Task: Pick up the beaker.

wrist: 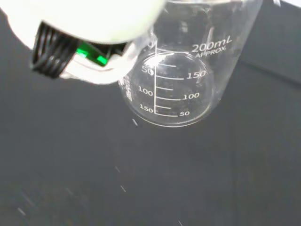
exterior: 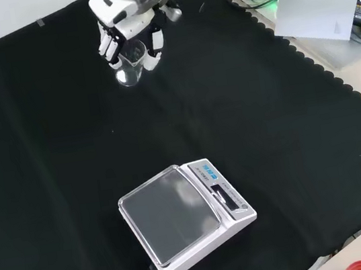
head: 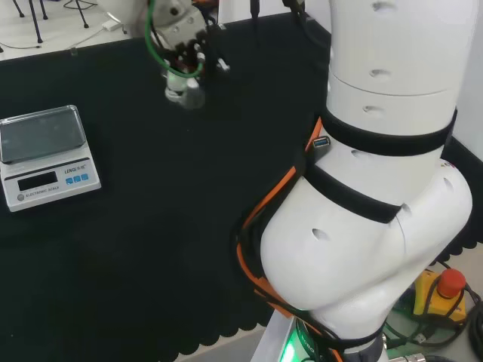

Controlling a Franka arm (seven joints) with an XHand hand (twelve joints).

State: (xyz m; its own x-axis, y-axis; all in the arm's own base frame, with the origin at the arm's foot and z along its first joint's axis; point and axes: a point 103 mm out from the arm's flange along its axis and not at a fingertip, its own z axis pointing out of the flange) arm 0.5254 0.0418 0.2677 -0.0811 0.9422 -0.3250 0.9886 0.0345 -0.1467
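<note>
The hand has its fingers curled round the clear beaker, with digits on both sides of the glass, near the far edge of the black-cloth tabletop in the front view. In the wrist view the beaker looks empty, its base over bare cloth. The scale sits well apart toward the near edge, with open black cloth between them.

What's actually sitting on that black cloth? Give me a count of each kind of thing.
Clear glass beaker, between the fingers of the hand: 0
White electronic scale: 1
Total: 1
</note>
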